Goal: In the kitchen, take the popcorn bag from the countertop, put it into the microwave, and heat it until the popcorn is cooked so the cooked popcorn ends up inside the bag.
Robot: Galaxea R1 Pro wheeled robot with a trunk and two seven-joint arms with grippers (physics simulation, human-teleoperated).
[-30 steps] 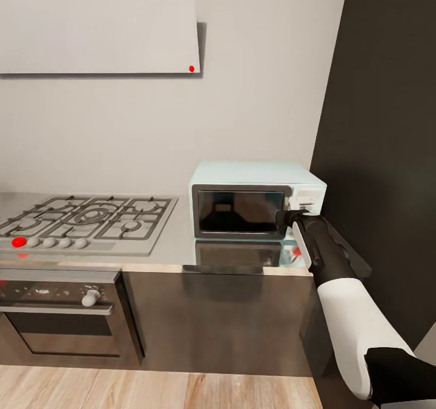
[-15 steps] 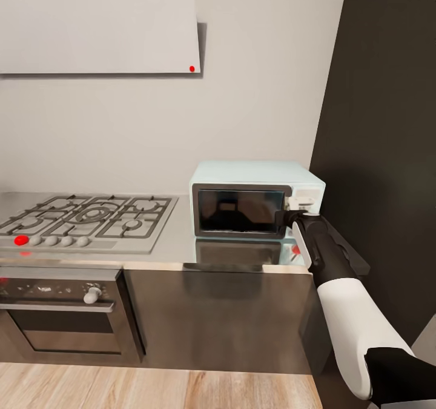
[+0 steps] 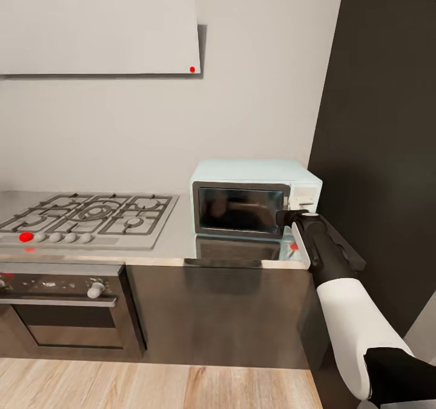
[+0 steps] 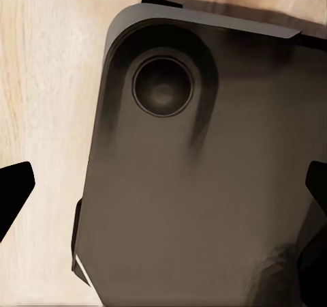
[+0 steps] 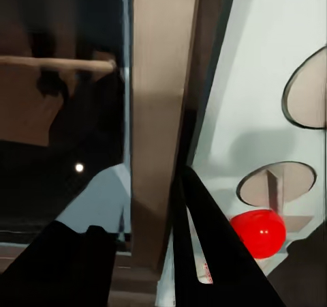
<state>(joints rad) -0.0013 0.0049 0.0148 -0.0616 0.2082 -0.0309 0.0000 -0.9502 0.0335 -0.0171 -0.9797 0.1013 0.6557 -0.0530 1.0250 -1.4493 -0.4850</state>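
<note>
With the right gripper (image 3: 286, 217) placed at the microwave (image 3: 254, 198) door's edge, grip state not discernible, the door is to be pulled open next.

right arm (image 3: 339, 288): extended forward | right end effector (image 3: 289, 216): fingers apart | left end effector (image 4: 163, 205): fingers spread wide

White forearm shell (image 3: 354, 321), black wrist, black end effector (image 3: 289, 216).
</note>
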